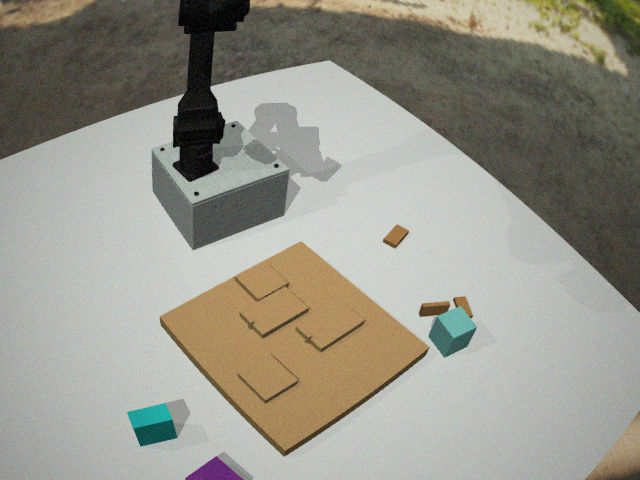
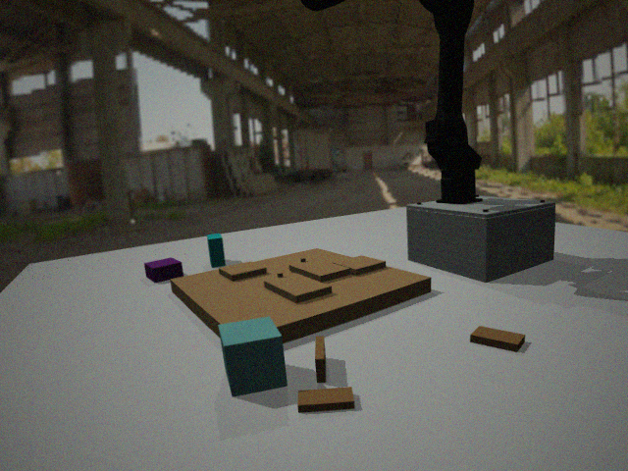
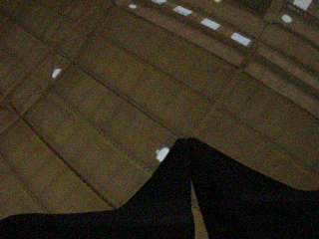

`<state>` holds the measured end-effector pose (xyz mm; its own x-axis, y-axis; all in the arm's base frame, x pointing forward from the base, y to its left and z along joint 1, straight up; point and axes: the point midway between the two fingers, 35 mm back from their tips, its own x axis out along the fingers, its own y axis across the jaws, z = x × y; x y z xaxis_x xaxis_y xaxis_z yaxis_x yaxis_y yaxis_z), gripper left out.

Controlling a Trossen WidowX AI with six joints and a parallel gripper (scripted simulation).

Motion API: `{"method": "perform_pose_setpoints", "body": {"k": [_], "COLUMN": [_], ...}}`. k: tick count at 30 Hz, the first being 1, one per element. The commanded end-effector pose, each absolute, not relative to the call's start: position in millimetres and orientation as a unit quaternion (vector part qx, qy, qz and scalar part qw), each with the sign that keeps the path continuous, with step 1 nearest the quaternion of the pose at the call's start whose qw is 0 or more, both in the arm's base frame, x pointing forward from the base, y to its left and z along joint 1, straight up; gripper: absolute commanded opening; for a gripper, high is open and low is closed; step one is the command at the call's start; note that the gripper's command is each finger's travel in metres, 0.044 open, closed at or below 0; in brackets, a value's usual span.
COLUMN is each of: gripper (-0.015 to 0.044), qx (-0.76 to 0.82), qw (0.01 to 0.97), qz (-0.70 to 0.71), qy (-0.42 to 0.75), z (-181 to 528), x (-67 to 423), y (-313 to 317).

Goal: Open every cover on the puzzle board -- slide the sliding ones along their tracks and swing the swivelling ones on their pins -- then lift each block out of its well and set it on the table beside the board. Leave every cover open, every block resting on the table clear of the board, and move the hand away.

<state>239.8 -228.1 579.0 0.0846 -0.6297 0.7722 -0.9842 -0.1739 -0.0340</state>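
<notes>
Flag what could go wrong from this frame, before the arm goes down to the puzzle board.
1. The gripper is shut on nothing and raised, facing the roof; it probably must reopen before any block grasp.
2. All four covers on the board, such as the nearest one, look flat and low, so a push could slip over them.
3. The light teal cube and small brown pieces crowd one board edge, so blocks set down there may knock them.

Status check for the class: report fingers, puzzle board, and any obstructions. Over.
Fingers shut, empty, raised high, aimed at the roof. Puzzle board: four covers over their wells. Teal cube, teal block, purple block on table. Nothing blocking covers.
</notes>
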Motion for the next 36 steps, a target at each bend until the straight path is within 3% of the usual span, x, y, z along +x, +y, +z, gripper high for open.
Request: {"method": "perform_pose_setpoints", "body": {"k": [1,18,36], "gripper": [0.0000,0.0000,0.0000], "qx": [0.696,0.695,0.646], "qw": [0.306,0.461,0.614], "qz": [0.276,0.057,-0.145], "qy": [-0.588,-0.549,-0.431], "z": [567.1,514.8,442.1], "x": [260.8,328.4,386.8], "y": [-235.2,-256.5,-269.2]}}
